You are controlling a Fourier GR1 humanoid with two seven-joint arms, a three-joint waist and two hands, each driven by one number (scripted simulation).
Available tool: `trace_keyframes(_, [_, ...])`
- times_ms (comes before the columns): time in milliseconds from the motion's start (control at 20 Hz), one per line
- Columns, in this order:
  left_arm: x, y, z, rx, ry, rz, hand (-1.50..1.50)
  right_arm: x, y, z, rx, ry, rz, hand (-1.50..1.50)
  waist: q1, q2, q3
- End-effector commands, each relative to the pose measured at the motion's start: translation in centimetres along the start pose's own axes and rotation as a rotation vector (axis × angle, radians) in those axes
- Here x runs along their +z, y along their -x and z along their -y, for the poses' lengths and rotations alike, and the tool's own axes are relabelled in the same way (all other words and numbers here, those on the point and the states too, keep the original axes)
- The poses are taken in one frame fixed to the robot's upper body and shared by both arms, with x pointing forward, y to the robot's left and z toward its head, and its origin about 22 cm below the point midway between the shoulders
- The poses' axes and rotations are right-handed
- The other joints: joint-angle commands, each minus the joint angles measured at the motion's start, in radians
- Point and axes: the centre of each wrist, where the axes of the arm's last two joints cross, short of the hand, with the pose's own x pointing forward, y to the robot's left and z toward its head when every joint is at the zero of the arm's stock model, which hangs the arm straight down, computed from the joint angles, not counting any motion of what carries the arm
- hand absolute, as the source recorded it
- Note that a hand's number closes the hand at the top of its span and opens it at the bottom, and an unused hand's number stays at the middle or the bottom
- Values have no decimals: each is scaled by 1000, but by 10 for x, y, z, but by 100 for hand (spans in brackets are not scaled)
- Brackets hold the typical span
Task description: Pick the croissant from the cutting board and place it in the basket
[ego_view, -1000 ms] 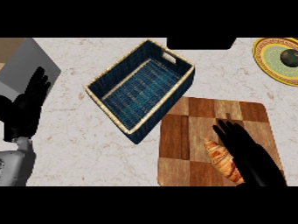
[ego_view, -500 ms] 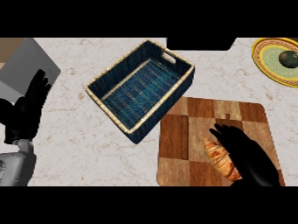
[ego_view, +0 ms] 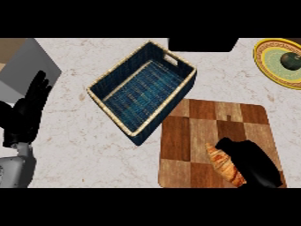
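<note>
Head view shows our right hand (ego_view: 249,162) has now curled its fingers around the croissant (ego_view: 223,166) on the cutting board (ego_view: 198,132), ready to lift toward the basket (ego_view: 143,90).

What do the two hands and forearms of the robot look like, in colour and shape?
Both hands are plain black. The left hand shows slender fingers, a thumb and a broad palm. A light grey forearm with a rounded casing and small dark markings joins it. The right hand looks bulkier, and its forearm is out of view.
</note>
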Motion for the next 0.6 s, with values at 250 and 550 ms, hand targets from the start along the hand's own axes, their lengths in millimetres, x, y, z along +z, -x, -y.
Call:
trace_keyframes(250, [-10,-11,12,7,11,15,0,-34,-103,-22,-210,-23,-67,150,22,22,20])
trace_keyframes(550, [-7,-8,16,13,38,22,0,-27,-117,-13,-424,12,-194,150,59,43,29])
